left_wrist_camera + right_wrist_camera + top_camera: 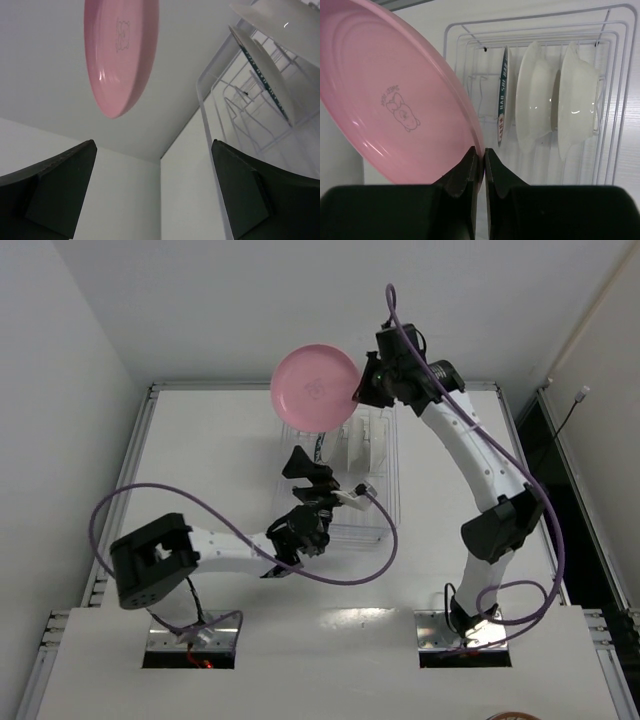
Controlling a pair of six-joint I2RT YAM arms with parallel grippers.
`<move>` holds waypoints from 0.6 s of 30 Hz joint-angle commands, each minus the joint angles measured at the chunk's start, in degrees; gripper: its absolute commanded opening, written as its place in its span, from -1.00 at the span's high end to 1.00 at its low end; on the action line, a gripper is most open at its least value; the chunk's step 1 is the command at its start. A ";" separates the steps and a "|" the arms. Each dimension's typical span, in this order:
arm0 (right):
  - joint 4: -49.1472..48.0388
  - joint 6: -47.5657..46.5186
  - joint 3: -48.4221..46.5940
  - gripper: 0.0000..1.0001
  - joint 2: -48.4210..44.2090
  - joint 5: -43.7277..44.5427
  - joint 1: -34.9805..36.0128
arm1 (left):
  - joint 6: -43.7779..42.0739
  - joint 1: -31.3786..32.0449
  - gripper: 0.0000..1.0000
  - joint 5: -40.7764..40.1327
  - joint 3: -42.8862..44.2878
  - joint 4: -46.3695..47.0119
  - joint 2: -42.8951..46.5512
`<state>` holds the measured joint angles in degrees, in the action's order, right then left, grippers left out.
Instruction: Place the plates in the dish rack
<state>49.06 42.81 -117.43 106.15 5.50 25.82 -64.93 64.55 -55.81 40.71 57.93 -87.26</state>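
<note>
One pink plate (395, 100) is the thing in hand: round, plain and glossy, with a small grey cartoon figure and a line of lettering printed at its centre. It is held up off the tabletop (200, 440), tilted, over the far left corner of the dish rack (615, 75). The right jaws are pressed together on its rim, pinching the edge that lies lowest in the right wrist view; in the top view that grip is on the plate's right edge. The left jaws are spread wide with nothing between them, and in the left wrist view the pink plate hangs above them, well apart. Inside the white wire rack a white plate with a dark teal rim (502, 100) stands on edge in a slot. Beside it, toward the right of the right wrist view, stand two deeper white dishes (535, 105), also on edge.
</note>
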 commanded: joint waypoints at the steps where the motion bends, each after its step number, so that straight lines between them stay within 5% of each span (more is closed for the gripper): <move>1: -4.06 -0.53 0.97 1.00 -7.26 -3.30 0.37 | -11.52 0.48 -0.99 -3.25 3.58 23.88 -5.88; 12: -4.23 -2.99 10.46 1.00 -14.57 -6.82 -0.77 | -28.40 -1.10 -0.99 -1.32 16.41 47.86 -21.89; 18: -3.71 -4.13 10.46 1.00 -14.22 -7.86 -3.93 | -32.81 5.84 -0.99 -1.84 13.71 50.70 -20.94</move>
<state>48.56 39.83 -106.39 92.66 -0.82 23.88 -94.04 66.15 -57.71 55.70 73.45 -109.91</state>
